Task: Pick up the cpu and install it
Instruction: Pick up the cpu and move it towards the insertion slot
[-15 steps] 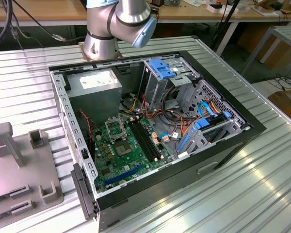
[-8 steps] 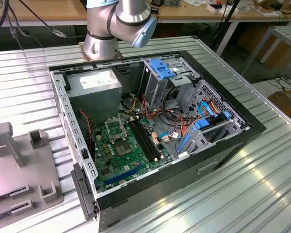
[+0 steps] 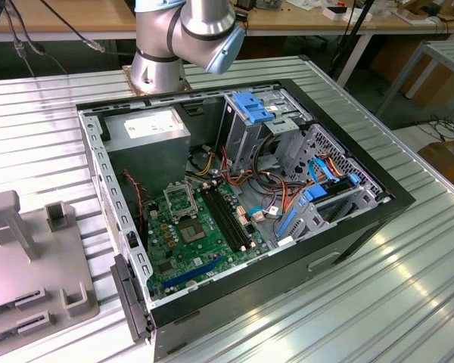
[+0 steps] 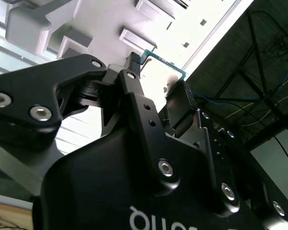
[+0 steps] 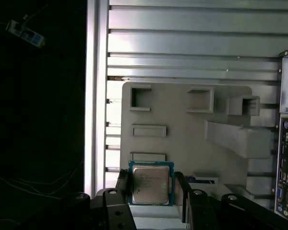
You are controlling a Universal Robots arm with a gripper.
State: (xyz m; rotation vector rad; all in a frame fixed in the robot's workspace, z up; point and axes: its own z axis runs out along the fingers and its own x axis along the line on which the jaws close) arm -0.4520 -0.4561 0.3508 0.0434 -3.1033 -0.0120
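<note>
Clamping the cpu (image 5: 151, 184), the gripper (image 5: 151, 181) hangs above the grey tray (image 5: 182, 139)

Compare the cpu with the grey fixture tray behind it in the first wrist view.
Size: the cpu is small; the grey fixture tray is much wider. Look: the cpu has a dull metal top with a green rim; the tray is plain light grey with raised pockets. State: the cpu is clamped in the gripper; the tray lies on the slatted table. Both are flat and roughly rectangular.
</note>
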